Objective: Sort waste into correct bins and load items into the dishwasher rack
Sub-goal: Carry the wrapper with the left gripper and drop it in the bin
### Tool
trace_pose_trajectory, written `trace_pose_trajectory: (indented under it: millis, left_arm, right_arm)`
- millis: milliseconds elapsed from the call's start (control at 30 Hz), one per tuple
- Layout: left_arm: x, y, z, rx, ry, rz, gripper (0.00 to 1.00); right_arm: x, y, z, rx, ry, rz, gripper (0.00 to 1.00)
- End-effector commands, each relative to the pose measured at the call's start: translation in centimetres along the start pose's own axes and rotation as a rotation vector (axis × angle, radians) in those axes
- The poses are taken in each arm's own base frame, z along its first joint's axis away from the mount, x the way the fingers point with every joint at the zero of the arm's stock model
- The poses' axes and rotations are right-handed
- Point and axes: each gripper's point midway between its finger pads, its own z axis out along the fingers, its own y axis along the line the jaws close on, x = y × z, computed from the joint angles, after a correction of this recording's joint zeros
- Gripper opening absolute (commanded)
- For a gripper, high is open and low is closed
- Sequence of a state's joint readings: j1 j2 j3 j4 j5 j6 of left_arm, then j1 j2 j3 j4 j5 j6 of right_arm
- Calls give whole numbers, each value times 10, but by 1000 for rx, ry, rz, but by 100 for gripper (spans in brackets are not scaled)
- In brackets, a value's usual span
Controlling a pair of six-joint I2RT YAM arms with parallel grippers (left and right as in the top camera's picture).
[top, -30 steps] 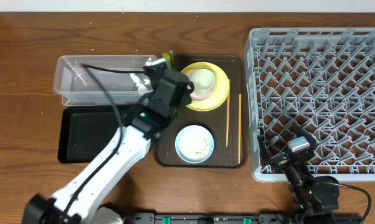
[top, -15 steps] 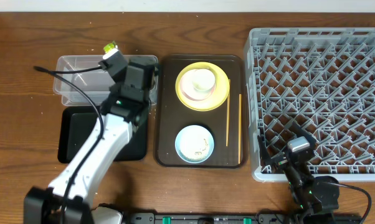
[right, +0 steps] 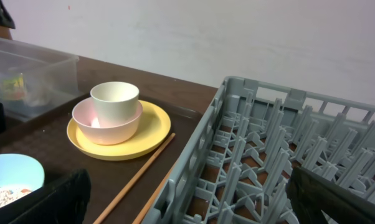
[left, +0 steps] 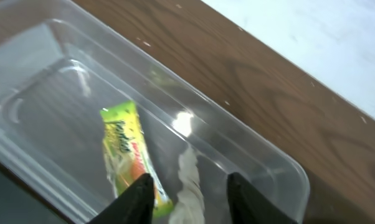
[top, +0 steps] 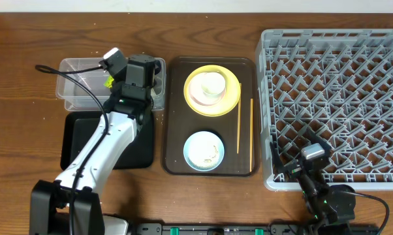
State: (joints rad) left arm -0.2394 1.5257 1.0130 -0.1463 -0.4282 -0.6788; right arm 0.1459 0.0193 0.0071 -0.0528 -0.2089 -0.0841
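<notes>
- left wrist: the left gripper (left: 190,198) has its fingers spread and pinches nothing. the snack wrapper (left: 126,155) lies in the clear tub (left: 50,81), beside the white tissue (left: 189,186). it should lift straight up, so no finger bumps the tub wall.
- overhead: the black tray (top: 85,140) sits just beside the tub. the blue bowl (top: 203,150) with rice bits, the yellow plate (top: 230,98) and the chopsticks (top: 239,134) wait on the brown tray (top: 173,117).
- right wrist: the right gripper (right: 187,199) is spread wide and holds nothing, by the rack (right: 268,143).
</notes>
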Motion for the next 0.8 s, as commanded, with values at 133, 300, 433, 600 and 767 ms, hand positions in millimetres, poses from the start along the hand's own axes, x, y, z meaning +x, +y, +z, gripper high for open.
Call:
trace_pose_trajectory:
  millis: [133, 300, 433, 600, 767]
  left_arm:
    - [54, -68, -69, 451, 363, 82, 44]
    - [99, -73, -121, 584, 630, 118, 44]
    - [132, -57, -141, 541, 783, 159, 44]
    - [164, -33, -160, 444, 907, 232, 44]
    - [181, -23, -172, 394, 943, 306, 44]
  right_arm:
    - [1, 0, 0, -1, 1, 2, 99]
    - [1, 0, 0, -1, 2, 2, 99]
    - [1, 0, 0, -1, 1, 2, 99]
    - [1, 0, 0, -1, 2, 2, 99]
    - [1, 0, 0, -1, 1, 2, 99]
